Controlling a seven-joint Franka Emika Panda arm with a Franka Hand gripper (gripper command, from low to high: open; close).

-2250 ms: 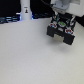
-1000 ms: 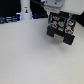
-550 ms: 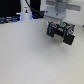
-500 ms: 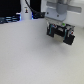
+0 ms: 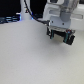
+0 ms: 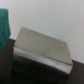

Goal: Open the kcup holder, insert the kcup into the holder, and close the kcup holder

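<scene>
While the arm is hanging over the far side of the white table (image 5: pixel 30 60), the gripper (image 5: pixel 61 37) is sitting about as far toward the exterior view's right as it was two seconds ago. Half a second ago it was a little higher than it is now, so it is still moving down. The white wrist housing above it is leaning the same way as before.

In the exterior view the kcup holder is showing as a dark blocky shape on the table, with a lighter middle and the gripper's fingers pointing down above it. The jaws are looking spread, with something light grey visible between them, though the picture is too blurred to be sure. A black cable (image 5: pixel 26 10) is looping behind the arm, and a faint blue glow is showing at the exterior view's left, against the dark background.

The wrist view is giving what the other cannot: the kcup holder (image 6: pixel 42 52) is filling the frame close under the camera, a dark box with a grey, shiny top face and a rounded front edge. A teal-green object (image 6: pixel 4 26) is poking in at the frame's edge beside it; I cannot tell what it is. The kcup itself is not recognisable in either view.
</scene>
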